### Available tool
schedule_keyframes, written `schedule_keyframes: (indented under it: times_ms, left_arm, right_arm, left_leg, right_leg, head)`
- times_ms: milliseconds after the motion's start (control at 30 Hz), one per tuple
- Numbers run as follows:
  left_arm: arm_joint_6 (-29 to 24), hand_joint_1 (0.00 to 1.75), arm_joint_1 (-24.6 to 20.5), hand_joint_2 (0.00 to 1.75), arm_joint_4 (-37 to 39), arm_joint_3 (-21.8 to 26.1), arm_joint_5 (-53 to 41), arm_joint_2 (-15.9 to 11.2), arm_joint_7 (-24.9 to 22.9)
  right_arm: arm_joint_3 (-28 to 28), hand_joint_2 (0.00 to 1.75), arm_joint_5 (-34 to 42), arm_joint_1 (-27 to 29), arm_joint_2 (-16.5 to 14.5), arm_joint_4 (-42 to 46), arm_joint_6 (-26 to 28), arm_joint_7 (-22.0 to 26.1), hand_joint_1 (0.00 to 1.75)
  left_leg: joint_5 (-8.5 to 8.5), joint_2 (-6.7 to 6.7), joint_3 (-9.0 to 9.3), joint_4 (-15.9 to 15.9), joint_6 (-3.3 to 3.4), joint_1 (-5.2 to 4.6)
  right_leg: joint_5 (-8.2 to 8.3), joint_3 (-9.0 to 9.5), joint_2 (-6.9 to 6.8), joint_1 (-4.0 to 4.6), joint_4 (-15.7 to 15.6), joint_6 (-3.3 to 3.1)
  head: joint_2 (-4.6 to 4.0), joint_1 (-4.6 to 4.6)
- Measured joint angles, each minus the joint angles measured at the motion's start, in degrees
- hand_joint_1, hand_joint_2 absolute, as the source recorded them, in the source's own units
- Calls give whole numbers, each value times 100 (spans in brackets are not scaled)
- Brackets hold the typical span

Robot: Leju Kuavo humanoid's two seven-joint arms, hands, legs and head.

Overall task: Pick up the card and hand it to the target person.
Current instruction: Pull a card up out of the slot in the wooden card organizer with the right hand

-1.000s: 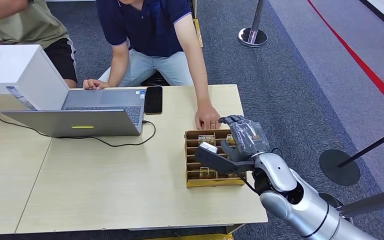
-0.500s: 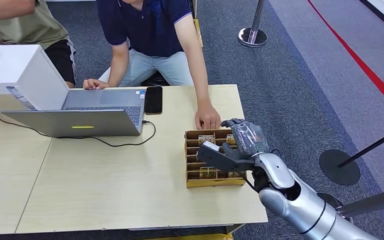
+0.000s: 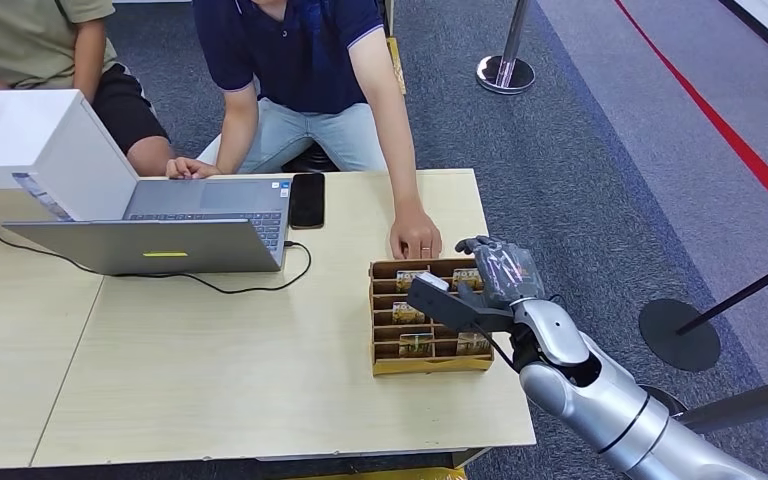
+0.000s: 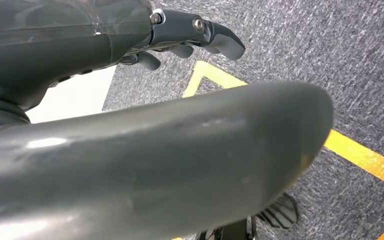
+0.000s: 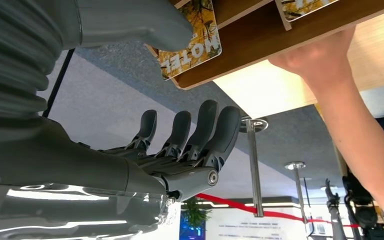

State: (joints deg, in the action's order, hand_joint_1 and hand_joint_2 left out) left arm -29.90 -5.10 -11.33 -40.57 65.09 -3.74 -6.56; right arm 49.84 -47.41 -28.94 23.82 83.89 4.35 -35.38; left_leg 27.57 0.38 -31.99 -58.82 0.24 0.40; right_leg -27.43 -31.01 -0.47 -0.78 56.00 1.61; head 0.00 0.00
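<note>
No card is held yet: the right hand point(image 3: 488, 285) hovers with fingers point(image 5: 200, 132) spread over the card rack point(image 3: 382, 330) at lower centre, cards point(image 5: 192, 42) slotted inside, a person's hand point(image 3: 415, 236) beside it on the pale bench point(image 3: 210, 380), grey carpet point(image 3: 600, 150) around, left hand point(image 4: 190, 35) empty, fingers loosely apart.
</note>
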Motion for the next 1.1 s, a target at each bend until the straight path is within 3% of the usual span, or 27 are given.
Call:
schedule_keyframes:
  times_ms: [333,600,1100]
  left_arm:
    - [-3,0,0,0,1,0,12,1,3]
    - [-4,0,1,0,-2,11,29,10,10]
    - [-19,0,-1,0,1,12,70,23,20]
  right_arm:
    - [-6,175,43,19,24,33,7,-1,95]
    - [27,175,45,37,8,-11,-8,-2,82]
    - [89,175,144,8,-43,-145,-45,36,88]
  left_leg:
    - [-1,0,-2,0,0,0]
    - [2,-3,-3,-3,0,-1]
    - [2,-2,-4,-4,0,-1]
  right_leg:
    - [2,-2,0,0,0,-1]
    - [-3,-2,-4,-1,4,1]
    - [-4,-4,-4,-2,6,2]
  head:
    - [0,0]
    - [0,0]
    - [0,0]
